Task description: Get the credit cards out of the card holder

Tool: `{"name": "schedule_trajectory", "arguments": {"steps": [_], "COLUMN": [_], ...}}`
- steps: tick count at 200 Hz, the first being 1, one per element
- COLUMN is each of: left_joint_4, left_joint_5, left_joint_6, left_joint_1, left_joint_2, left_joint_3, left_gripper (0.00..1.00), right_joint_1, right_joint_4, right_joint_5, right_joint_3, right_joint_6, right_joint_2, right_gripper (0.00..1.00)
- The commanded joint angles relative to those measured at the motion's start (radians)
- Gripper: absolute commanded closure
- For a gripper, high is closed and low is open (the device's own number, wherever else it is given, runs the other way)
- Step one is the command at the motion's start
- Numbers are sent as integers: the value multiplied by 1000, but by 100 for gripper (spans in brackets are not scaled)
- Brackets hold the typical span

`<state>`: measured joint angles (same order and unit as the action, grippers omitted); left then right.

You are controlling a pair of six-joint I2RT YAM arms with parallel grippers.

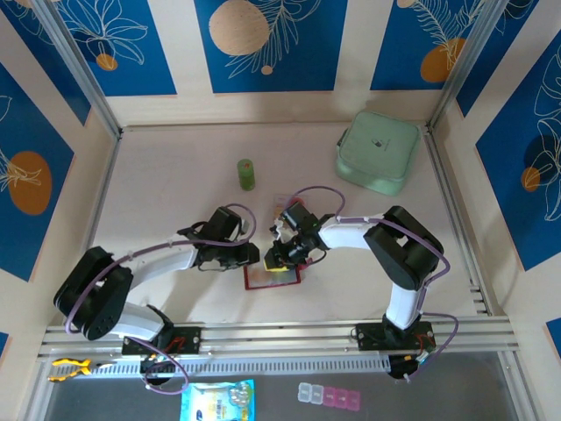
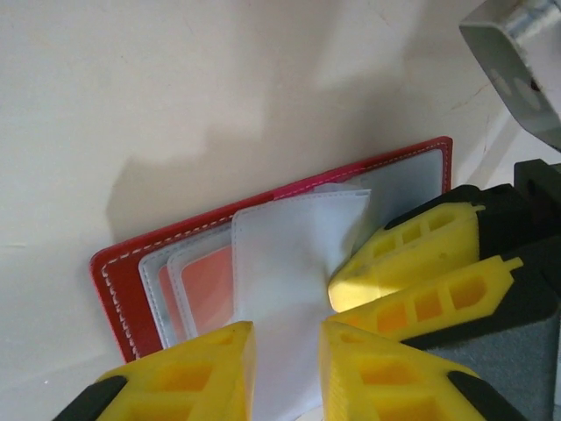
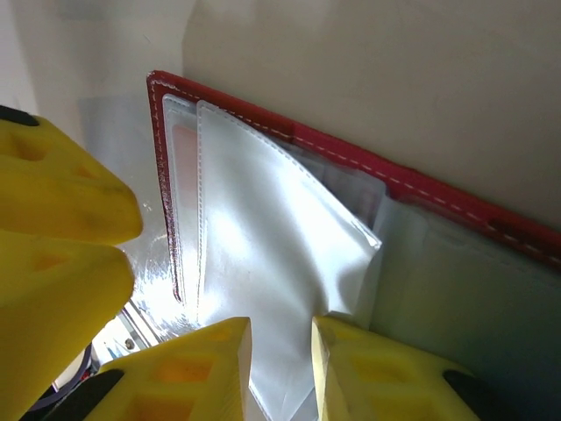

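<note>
The red card holder (image 1: 263,281) lies open on the table between the two arms, and its stitched red edge (image 2: 114,289) (image 3: 351,158) frames greyish clear pockets. An orange-pink credit card (image 2: 209,282) sits inside one flat pocket. One clear pocket leaf (image 2: 289,254) (image 3: 263,237) stands up from the holder. My left gripper (image 1: 257,256) (image 2: 287,338) is open, its jaws short of that leaf. My right gripper (image 1: 277,257) (image 3: 282,333) is open around the same leaf from the other side. Its yellow fingers (image 2: 412,250) touch the leaf's edge.
A small green cylinder (image 1: 246,174) stands behind the grippers. The mint-green pouch (image 1: 377,151) lies at the back right. Metal rails (image 1: 280,338) run along the near edge, and walls close in the table on three sides.
</note>
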<state>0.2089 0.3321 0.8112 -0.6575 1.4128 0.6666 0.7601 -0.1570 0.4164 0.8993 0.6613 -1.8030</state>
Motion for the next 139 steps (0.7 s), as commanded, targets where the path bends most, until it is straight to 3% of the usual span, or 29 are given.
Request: {"name": "schedule_trajectory", "arguments": {"steps": [1,58,139], "left_joint_4": [-36,-27,-4], "left_joint_5": [10,-15,-41], "left_joint_6": [21,29,45], "left_joint_1": [-13,-23,-37], "left_joint_2": [33,42,43], "left_joint_3": [-5,-18,-22], "left_gripper": [74,73,67], "right_joint_1": [-5,-31,-33], "right_joint_4": [22,139,149], "right_joint_5": [34,98,109], "right_joint_3": [-42,-104,-114], "right_joint_6": [-17,13,12], "right_joint_2": [-23,-25,-38], "right_gripper": [74,75,75]}}
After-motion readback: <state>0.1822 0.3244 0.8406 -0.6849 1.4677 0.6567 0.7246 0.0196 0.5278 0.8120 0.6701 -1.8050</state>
